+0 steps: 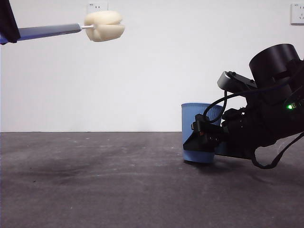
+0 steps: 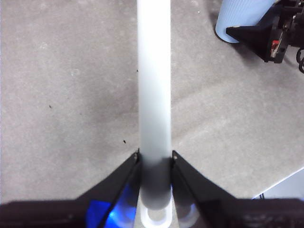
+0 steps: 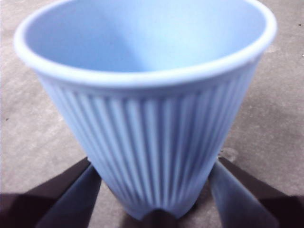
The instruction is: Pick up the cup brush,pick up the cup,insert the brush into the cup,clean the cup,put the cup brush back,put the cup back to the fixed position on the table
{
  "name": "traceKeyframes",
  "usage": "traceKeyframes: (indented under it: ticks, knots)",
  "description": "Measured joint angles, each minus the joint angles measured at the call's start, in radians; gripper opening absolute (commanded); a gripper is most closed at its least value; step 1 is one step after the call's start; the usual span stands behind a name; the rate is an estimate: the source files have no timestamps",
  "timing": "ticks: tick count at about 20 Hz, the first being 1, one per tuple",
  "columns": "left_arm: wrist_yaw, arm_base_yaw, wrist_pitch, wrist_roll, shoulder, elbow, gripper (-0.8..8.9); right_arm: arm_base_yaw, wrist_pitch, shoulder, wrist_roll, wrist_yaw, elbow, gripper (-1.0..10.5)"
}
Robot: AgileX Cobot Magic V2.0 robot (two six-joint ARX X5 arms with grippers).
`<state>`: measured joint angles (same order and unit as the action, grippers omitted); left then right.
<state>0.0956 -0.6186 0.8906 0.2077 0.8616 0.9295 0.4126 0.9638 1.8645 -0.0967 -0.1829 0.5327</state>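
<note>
The cup brush hangs level high at the left, its cream sponge head pointing right. My left gripper is shut on its grey handle and shows only as a dark tip at the top left corner. The blue ribbed cup stands upright on the table at the right. My right gripper reaches in from the right, and its jaws press against the lower wall of the cup on both sides. The left wrist view shows the cup with the right gripper at it.
A plain white wall with two sockets runs behind the table. The bulky black right arm with its cables fills the right side. A pale table edge shows in the left wrist view.
</note>
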Motion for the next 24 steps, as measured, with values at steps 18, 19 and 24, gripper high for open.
traceKeyframes:
  ticks: [18, 19, 24]
  knots:
    - [-0.019, 0.0, 0.153, -0.417, 0.118, 0.0, -0.09, 0.106, -1.32, -0.663, 0.426, 0.35, 0.117, -0.1]
    - [-0.02, 0.0, 0.152, -0.443, 0.132, 0.0, -0.09, 0.117, -1.385, -0.663, 0.476, 0.395, 0.147, -0.1]
    - [-0.02, -0.042, 0.126, -0.505, 0.174, 0.0, -0.09, 0.166, -1.495, -0.663, 0.711, 0.551, 0.271, -0.1]
